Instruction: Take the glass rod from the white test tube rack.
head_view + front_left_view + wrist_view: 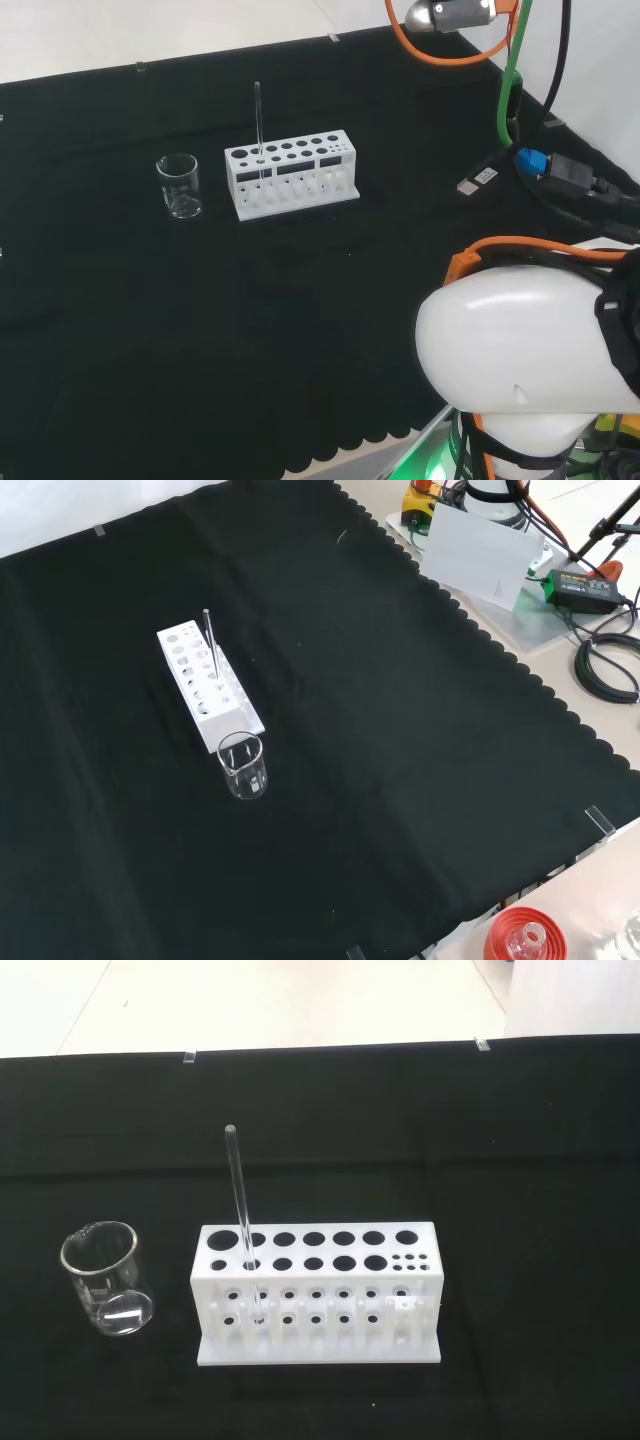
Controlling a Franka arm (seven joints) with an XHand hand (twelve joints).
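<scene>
The thin clear glass rod was seen standing nearly upright in a hole at one end of the white plastic test tube rack on the black cloth. A small clear glass beaker stood just beside that end of the rack. Whether the hand's fingers were spread or closed could not be told. The arm's white link was raised well apart from the rack.
</scene>
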